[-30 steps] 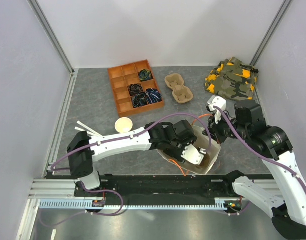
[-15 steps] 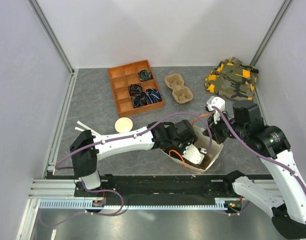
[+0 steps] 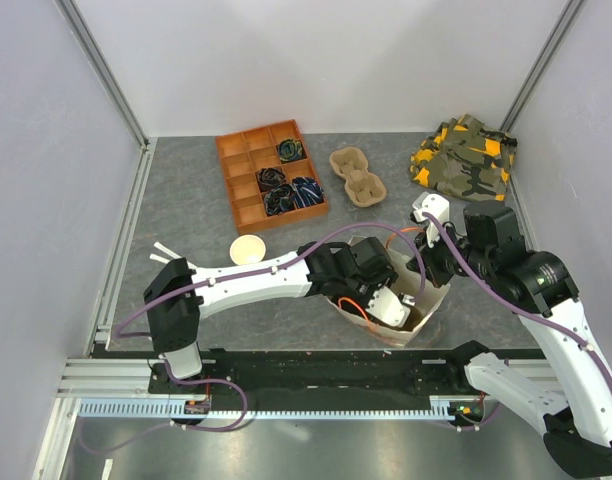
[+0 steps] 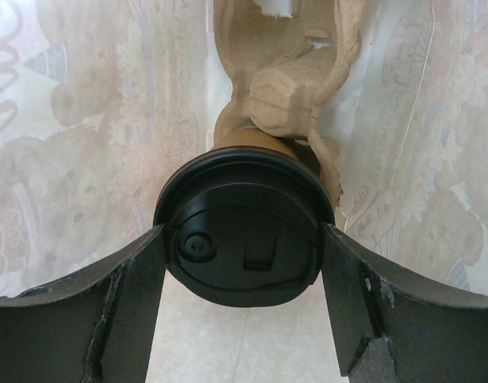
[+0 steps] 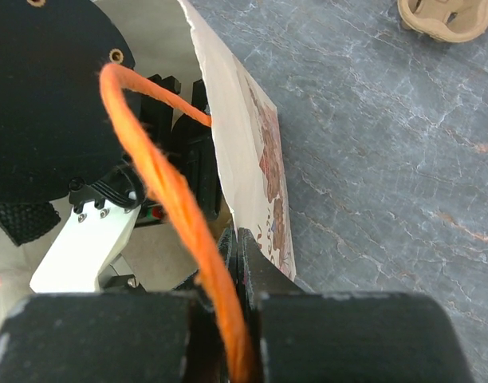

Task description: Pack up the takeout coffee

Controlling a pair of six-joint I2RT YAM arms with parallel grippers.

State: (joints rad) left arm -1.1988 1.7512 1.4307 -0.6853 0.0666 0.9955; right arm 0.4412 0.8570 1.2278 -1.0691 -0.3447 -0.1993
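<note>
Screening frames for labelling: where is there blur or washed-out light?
Top external: evenly lit, sharp. Left wrist: takeout coffee lid crisp, paper bag walls backlit and pale. Right wrist: orange handle softens near the lens, table sharp.

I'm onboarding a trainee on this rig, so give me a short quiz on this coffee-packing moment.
1. True or false: the left arm's jaws flank the tan paper cup with a round black plastic lid inside the white printed paper bag.
2. What do the right arm's jaws pinch? A) the bag's rim, beside its orange cord handle B) the cup's lid C) nothing
3. Which thing lies between the orange compartment tray and the camouflage cloth?
Key: 1 true; 2 A; 3 the moulded brown pulp cup carrier.
</note>
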